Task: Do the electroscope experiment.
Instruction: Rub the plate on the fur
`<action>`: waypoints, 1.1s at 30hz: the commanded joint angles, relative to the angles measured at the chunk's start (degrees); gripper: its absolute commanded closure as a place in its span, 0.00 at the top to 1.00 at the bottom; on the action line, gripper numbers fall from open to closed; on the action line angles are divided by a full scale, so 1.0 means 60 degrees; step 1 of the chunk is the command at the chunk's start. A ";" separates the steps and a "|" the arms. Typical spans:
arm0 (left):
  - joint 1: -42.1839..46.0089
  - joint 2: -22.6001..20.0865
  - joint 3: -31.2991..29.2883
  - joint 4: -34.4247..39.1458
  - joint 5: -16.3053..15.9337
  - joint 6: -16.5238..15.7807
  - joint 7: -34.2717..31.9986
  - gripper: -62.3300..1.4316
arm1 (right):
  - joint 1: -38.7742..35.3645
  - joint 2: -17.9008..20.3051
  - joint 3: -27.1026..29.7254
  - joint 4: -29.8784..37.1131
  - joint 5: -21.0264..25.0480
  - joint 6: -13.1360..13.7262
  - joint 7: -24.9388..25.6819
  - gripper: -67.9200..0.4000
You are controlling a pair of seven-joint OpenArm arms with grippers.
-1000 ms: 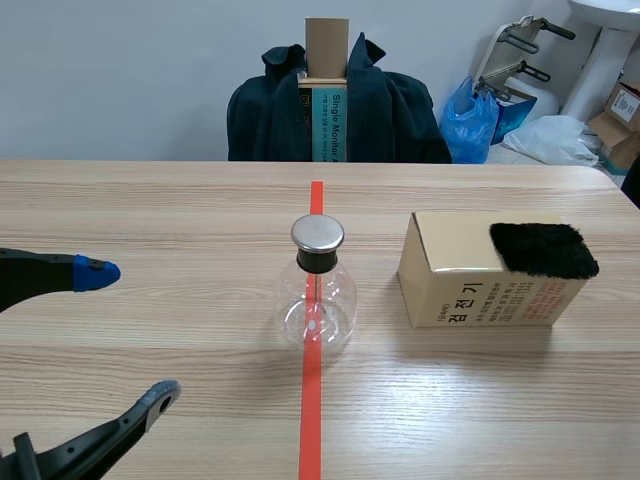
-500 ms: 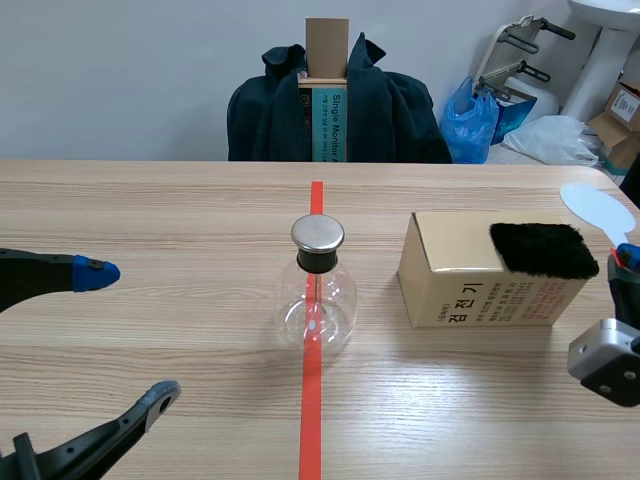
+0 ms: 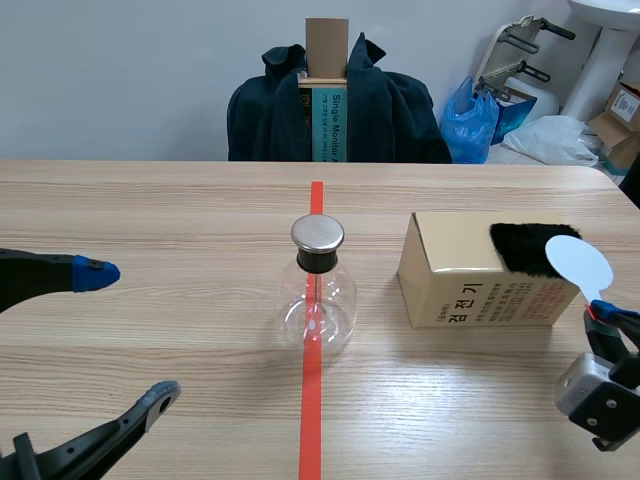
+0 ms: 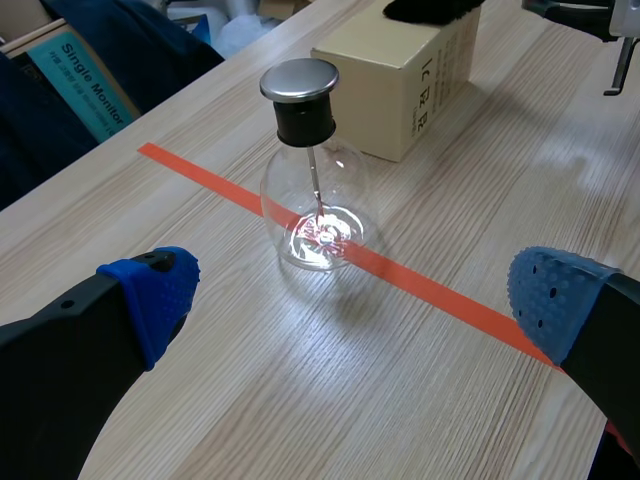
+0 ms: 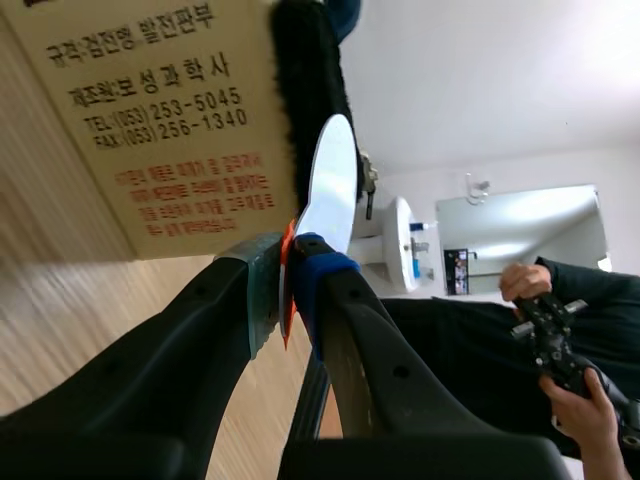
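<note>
On the bench (image 3: 150,210), right over the orange-red tape line (image 3: 311,420) that runs down its middle, stands the electroscope (image 3: 318,290): a round clear glass flask with a black neck and a flat metal cap, a thin rod hanging down inside it. It is upright, and neither arm touches it.

To its right, a little apart, sits a cardboard box (image 3: 465,285) printed with Korean text on its near face. A black fur pad (image 3: 522,247) lies on top of the box at its right end.

The right pincer (image 3: 603,315) hangs low at the bench's right edge, closed on the reddish stem of a white paddle (image 3: 579,264). The paddle stands upright, its round head level with the fur pad's right end. From the right wrist view the white head (image 5: 330,185) rises from between the clamped fingers straight toward the fur; whether the two touch cannot be told.

The left pincer (image 3: 132,333) is well above the bench on the left side, its fingers spread wide and holding nothing. In the left wrist view the electroscope (image 4: 312,170) stands ahead of it, beyond the gap between the blue pads (image 4: 152,293).
</note>
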 commanded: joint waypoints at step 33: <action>-0.0022 0.0051 -0.0036 0.0164 -0.0135 0.0022 -0.0127 1.00 | 0.0725 0.0550 -0.0543 0.0135 0.0222 0.0240 0.0805 0.02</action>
